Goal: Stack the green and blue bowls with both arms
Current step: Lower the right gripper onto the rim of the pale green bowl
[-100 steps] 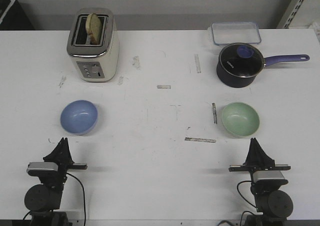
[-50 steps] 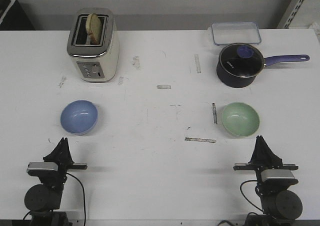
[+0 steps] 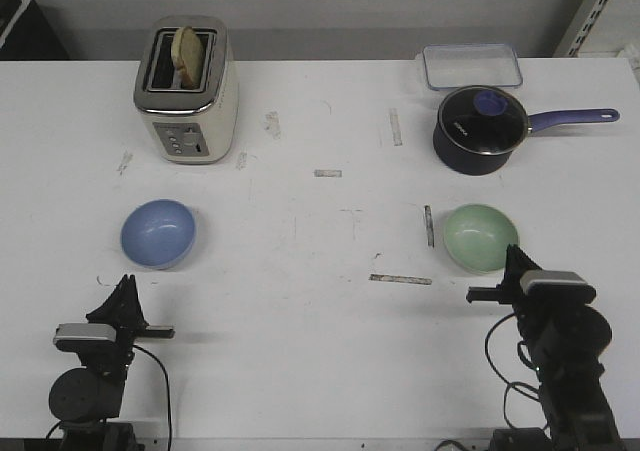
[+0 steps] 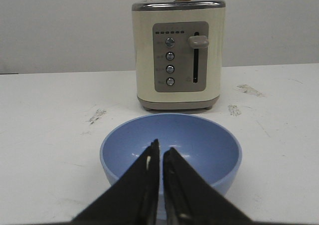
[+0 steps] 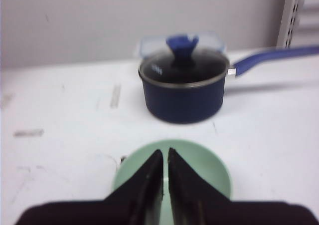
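Hovering with jaws nearly together, right gripper (image 3: 512,261) lining up at the near side of green bowl (image 3: 481,237), presumably for a rim grab.

It looks like a lab: a bare grey wall behind the scuffed white table (image 3: 320,301), and metal shelving (image 3: 598,11) just beside the table's far right corner.
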Controlling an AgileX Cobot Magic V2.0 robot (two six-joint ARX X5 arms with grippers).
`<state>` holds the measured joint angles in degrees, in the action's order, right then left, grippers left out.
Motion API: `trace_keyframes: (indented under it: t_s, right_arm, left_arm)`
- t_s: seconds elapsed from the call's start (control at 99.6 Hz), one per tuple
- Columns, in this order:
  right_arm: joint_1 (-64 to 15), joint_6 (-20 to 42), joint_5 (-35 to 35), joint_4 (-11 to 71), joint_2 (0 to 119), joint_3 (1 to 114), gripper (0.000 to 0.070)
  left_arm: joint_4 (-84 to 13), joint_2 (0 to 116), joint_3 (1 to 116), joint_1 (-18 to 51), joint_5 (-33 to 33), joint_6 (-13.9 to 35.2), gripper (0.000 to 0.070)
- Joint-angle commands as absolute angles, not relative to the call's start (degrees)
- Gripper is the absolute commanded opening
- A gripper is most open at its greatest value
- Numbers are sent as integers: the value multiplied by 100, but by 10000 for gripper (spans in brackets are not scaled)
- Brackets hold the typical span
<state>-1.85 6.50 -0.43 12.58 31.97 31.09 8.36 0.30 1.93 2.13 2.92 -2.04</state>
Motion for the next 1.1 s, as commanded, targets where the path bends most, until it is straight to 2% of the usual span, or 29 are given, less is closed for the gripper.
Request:
trace_keyframes:
  t_s: [0.0, 0.331, 0.602, 0.713, 0.753, 0.853, 0.893, 1.094]
  right_arm:
    - [-191, 744, -60, 1361, 3708, 3524, 6]
    - [-89, 620, 176, 2635, 5642, 5419, 6]
    - [532, 598, 115, 3612, 6687, 6453, 7]
    - [882, 598, -163, 3951, 6989, 6683, 20]
    - [1026, 598, -379, 4029, 7100, 6737, 56]
    - [1372, 604, -880, 4125, 7332, 6788, 281]
    - [1496, 604, -1048, 4169, 7417, 6788, 343]
    - [1940, 528, -1271, 4447, 7747, 6785, 379]
  left_arm:
    - [906, 19, 71, 215, 303, -217, 3]
    - [906, 19, 71, 215, 303, -217, 3]
    - [906, 19, 71, 215, 303, -217, 3]
    - [906, 19, 71, 215, 303, -217, 3]
    - [906, 19, 71, 215, 303, -217, 3]
    - [906, 19, 71, 215, 303, -217, 3]
    - [906, 19, 71, 215, 303, -217, 3]
    - [906, 19, 71, 215, 303, -217, 3]
